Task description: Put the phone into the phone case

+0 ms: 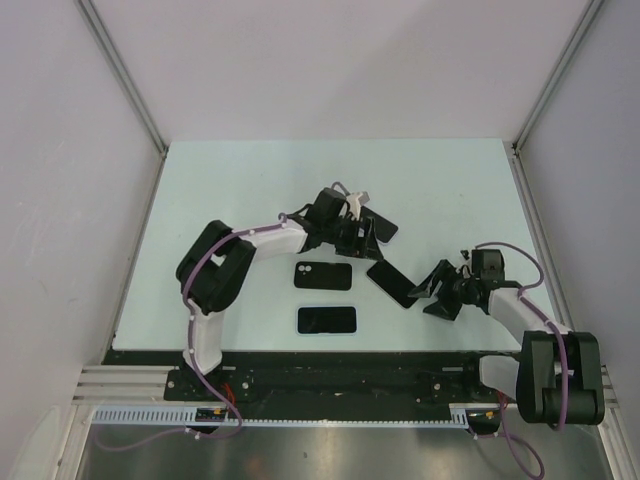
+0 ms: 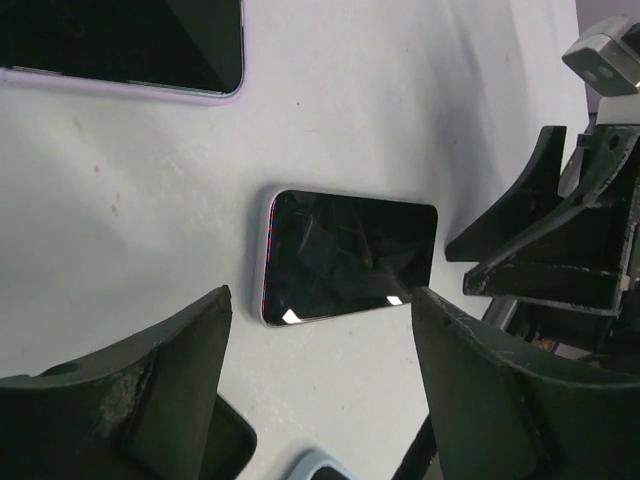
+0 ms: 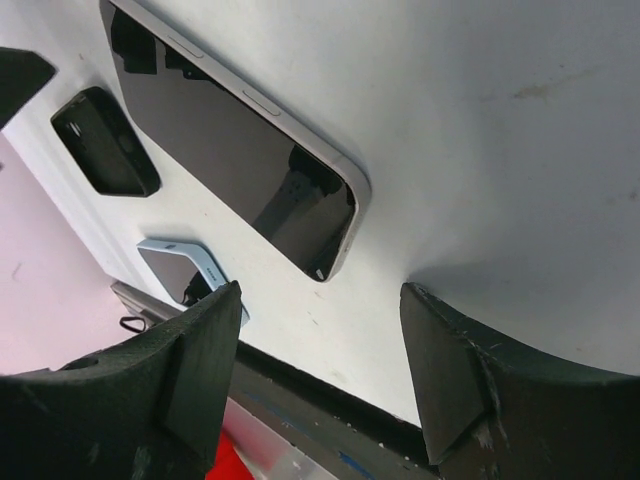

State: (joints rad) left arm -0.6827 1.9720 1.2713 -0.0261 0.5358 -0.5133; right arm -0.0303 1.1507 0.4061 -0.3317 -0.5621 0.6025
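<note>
the phone (image 1: pixel 390 284) lies flat and screen-up on the table (image 1: pixel 250 180), skewed, in the space between the two grippers, which would explain why both arms point in at it from opposite sides. the left gripper (image 1: pixel 368 238) hangs over it with its jaws wide apart and nothing in them; in its wrist view the phone shows through the gap just past the fingertips, lengthwise across the opening, so a close would likely pinch it end to end. the right gripper (image 1: pixel 428 297) sits low, jaws well apart and empty, with the phone's near corner just ahead of the opening, not touching. what looks like the dark case (image 1: pixel 323 274) lies beyond the phone from the right jaws, apart from it; which face is up i cannot tell. a second phone (image 1: pixel 327 320) lies beside it, probably a spare.
</note>
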